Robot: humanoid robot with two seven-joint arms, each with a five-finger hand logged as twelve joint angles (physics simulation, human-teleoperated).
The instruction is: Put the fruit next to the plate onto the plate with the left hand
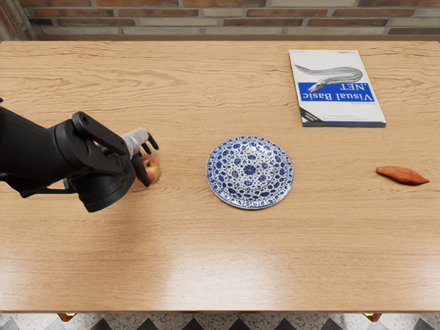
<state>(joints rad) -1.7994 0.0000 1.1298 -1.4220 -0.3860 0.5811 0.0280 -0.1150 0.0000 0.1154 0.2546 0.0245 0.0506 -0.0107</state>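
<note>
The left hand (133, 159) is seen half open at the apple (153, 170), one finger laid across its front, the others raised above it; no firm hold is shown. The apple is found on the table (206, 261), at 9 o'clock of the plate (249, 172). A sweet potato (402, 175) is seen at the plate's 3 o'clock, and a book (335, 87) farther back at 1 o'clock.

- Apple (152, 170) to plate (249, 171): bare strip of table (206, 261) between, passage open.
- Plate face bare.
- Left hand (139, 155) and forearm close off apple's left side.
- 2 obstacles, both well apart from strip: book (336, 87) at far right, sweet potato (402, 175) right of plate.
- Front half of table open.
</note>
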